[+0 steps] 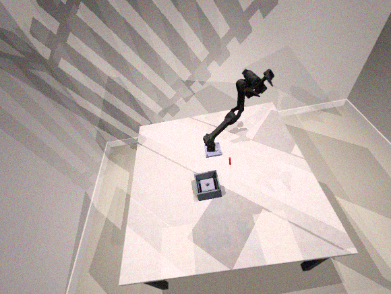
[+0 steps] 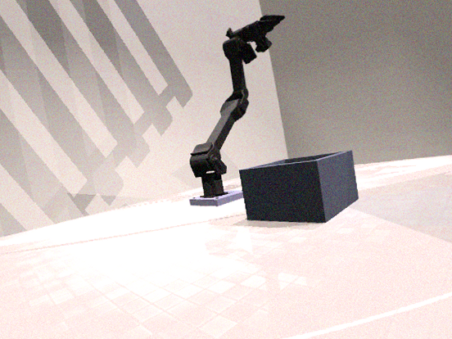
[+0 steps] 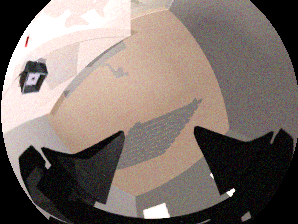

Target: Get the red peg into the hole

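The black two-fingered hand is released, raised high, probably to survey; the slim red peg lies on the white desk, right of the square dark-grey open box, awaiting grasping.

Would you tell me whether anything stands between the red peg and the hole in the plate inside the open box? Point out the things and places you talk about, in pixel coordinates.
Yes, the side wall of the box [image 1: 209,195] [image 2: 282,195] [image 3: 41,82] rises between the red peg [image 1: 230,161] [image 3: 27,41], lying outside, and the plate [image 1: 203,189]. The top is open, so a route over the rim looks free.
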### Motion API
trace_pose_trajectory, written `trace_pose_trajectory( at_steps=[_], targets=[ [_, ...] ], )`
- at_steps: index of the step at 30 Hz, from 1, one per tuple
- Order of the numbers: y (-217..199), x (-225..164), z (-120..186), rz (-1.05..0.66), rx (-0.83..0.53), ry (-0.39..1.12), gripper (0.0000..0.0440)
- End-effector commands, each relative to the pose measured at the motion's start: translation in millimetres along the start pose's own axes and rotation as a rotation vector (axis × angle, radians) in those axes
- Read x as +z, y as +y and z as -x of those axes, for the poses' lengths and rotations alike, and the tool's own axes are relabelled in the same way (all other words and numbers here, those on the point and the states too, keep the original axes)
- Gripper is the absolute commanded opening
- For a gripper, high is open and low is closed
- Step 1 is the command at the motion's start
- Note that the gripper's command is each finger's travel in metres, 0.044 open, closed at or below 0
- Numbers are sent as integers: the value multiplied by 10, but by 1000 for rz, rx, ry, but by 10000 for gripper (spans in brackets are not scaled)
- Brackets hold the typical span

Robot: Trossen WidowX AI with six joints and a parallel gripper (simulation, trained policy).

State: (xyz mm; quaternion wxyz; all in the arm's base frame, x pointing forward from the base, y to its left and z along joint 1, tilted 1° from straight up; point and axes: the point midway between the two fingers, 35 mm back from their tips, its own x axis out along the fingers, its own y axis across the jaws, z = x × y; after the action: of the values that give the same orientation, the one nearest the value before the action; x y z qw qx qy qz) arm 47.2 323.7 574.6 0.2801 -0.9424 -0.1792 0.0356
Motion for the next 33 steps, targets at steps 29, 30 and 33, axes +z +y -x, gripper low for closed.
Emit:
trace_pose_trajectory(
  at_steps=[29, 30, 33],
  targets=[
    [50, -869, 879, -784, -515, -95, 440],
    [81, -913, 890, -817, -527, -97, 440],
    [183, -1046, 915, -916, -559, -100, 440]
  ],
)
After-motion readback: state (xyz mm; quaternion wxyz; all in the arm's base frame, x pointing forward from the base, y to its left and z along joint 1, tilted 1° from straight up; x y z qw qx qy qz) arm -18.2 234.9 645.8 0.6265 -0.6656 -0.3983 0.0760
